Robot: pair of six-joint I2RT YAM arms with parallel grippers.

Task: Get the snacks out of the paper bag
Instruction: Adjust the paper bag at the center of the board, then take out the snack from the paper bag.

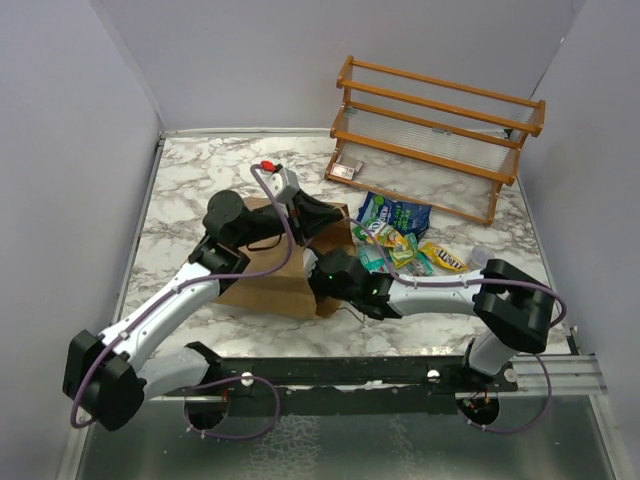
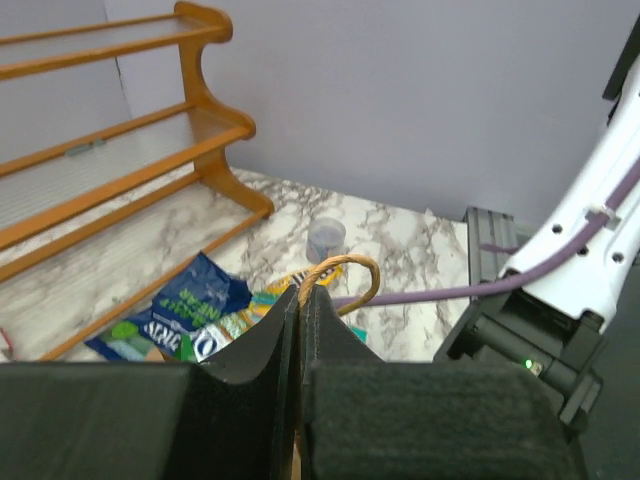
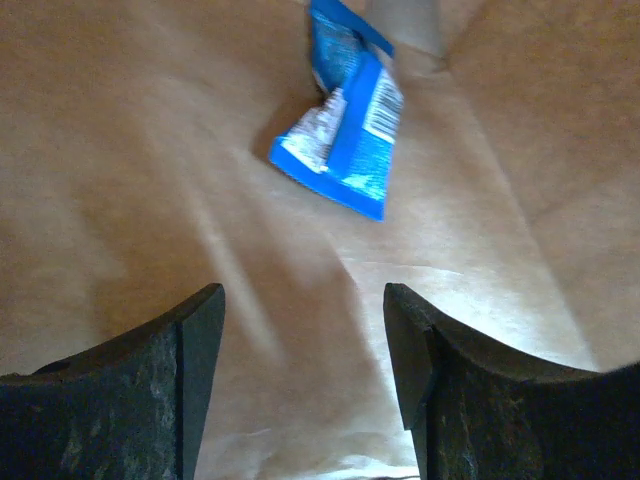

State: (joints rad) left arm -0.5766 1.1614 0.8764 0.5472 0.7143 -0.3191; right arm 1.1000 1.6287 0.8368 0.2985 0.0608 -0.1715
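**Top external.** The paper bag (image 1: 262, 285) lies flat on the counter (image 1: 190, 185) with its mouth toward the right. A heap of snacks (image 1: 398, 238) is already out, on the counter just right of the mouth and in front of the wooden rack (image 1: 440, 120). The right jaws are pushed into the mouth, hidden by the wrist and the paper, so their state is unreadable here. The left jaws sit at the upper lip of the mouth.

**Left wrist.** The left jaws are closed, pinching the base of the twisted handle (image 2: 345, 268); its loop stands above the tips. Beyond them are packets of the heap, a clear cup (image 2: 326, 238) and the right arm (image 2: 590, 240). The bag's interior is not visible from here.

**Right wrist.** There is brown paper on all sides. The right jaws are open with nothing between them. One blue packet (image 3: 345, 130) lies on the paper ahead of them, apart, slightly right of the centre line. Its long axis runs away from the jaws with a slight lean. It is crumpled, and its far end is cut off at the top edge.

**Judgement.**
- The right arm is nearer, being the only one inside the bag.
- The next move calls for a forward reach, closing across the packet's narrow width.
- The risk is pinching bag paper along with the packet.
- Whether more packets lie deeper cannot be told.
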